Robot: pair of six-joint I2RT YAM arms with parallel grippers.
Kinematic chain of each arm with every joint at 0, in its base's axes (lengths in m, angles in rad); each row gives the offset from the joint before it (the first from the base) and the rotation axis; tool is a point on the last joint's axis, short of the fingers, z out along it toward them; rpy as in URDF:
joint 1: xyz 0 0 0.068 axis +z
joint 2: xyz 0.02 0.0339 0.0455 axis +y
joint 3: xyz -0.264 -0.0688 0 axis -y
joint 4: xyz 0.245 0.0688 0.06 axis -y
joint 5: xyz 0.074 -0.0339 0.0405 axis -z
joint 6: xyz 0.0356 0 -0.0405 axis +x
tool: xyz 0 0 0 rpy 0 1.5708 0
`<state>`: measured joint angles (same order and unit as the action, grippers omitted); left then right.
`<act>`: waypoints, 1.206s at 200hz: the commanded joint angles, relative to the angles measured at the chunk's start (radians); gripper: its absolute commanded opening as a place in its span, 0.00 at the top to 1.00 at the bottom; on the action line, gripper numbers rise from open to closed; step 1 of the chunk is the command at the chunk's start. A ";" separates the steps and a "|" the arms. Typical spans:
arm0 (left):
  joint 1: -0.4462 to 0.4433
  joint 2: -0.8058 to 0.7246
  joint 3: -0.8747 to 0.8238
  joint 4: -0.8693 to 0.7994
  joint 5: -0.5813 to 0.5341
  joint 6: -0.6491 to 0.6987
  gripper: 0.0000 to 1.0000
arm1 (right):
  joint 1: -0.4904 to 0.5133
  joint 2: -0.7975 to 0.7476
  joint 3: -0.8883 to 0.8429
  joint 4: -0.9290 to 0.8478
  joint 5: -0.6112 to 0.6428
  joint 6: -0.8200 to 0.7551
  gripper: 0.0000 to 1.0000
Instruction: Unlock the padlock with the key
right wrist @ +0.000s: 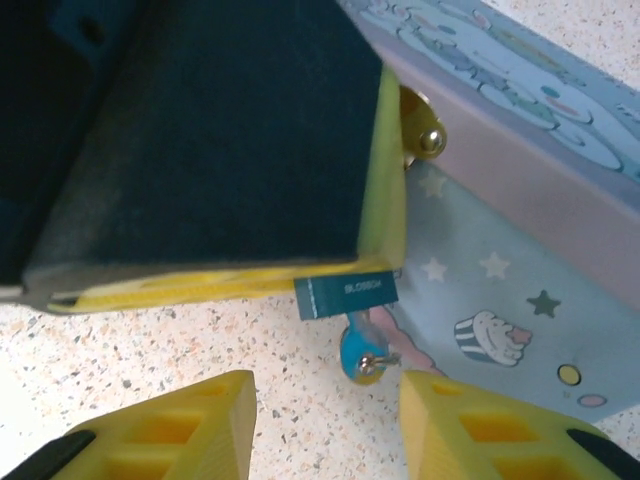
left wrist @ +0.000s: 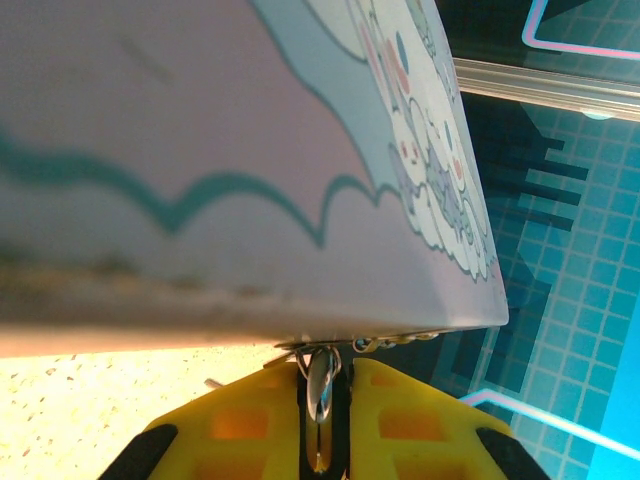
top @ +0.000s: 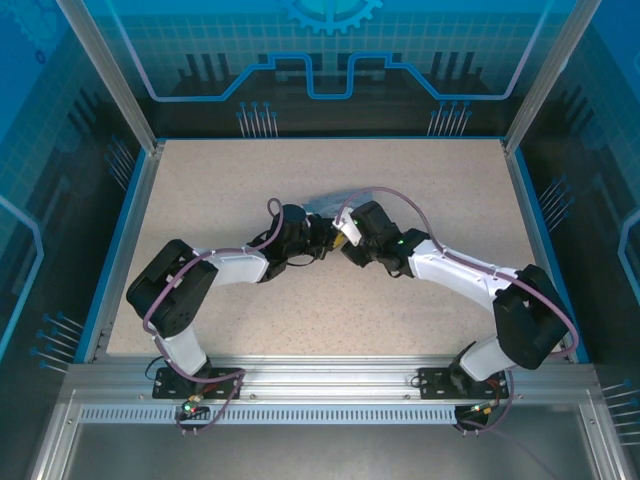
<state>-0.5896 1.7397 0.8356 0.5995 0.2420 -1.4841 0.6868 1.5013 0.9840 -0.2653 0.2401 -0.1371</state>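
The padlock (right wrist: pixel 346 297) is a small teal block with pale lettering, sticking out from under my left gripper's yellow finger (right wrist: pixel 382 190). The key (right wrist: pixel 361 353) hangs from its lower end, its round bluish head carrying a small wire ring. My left gripper (left wrist: pixel 324 415) is shut on a thin shiny metal piece (left wrist: pixel 322 392), seen edge-on right under the tin box. Well above the table, my right gripper (right wrist: pixel 326 405) is part open, with its yellow fingertips on either side of the key's head and touching nothing. In the top view the left gripper (top: pixel 316 236) and right gripper (top: pixel 347 237) meet at mid-table.
A pale blue tin box (right wrist: pixel 520 250) with cartoon prints and a brass clasp (right wrist: pixel 429 138) stands against both grippers, also seen as the box (left wrist: pixel 230 150) and the box (top: pixel 338 203). A fine chain (left wrist: pixel 405 341) hangs under its edge. Speckled table (top: pixel 250 170) lies inside blue walls.
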 commanded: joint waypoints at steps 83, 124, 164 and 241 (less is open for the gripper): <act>0.012 -0.027 0.041 0.003 0.040 0.022 1.00 | -0.038 0.032 0.020 0.038 -0.009 0.004 0.69; 0.012 -0.024 0.043 0.000 0.044 0.023 1.00 | -0.038 0.043 0.033 0.043 -0.051 0.014 0.87; 0.011 -0.018 0.039 0.003 0.046 0.023 1.00 | -0.049 0.039 0.049 0.030 -0.158 0.052 1.00; 0.015 -0.009 0.031 0.008 0.043 0.038 1.00 | -0.154 -0.059 0.017 -0.044 -0.359 0.169 0.56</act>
<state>-0.5785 1.7397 0.8448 0.5804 0.2604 -1.4639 0.5987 1.5246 1.0164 -0.2840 0.0048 -0.0372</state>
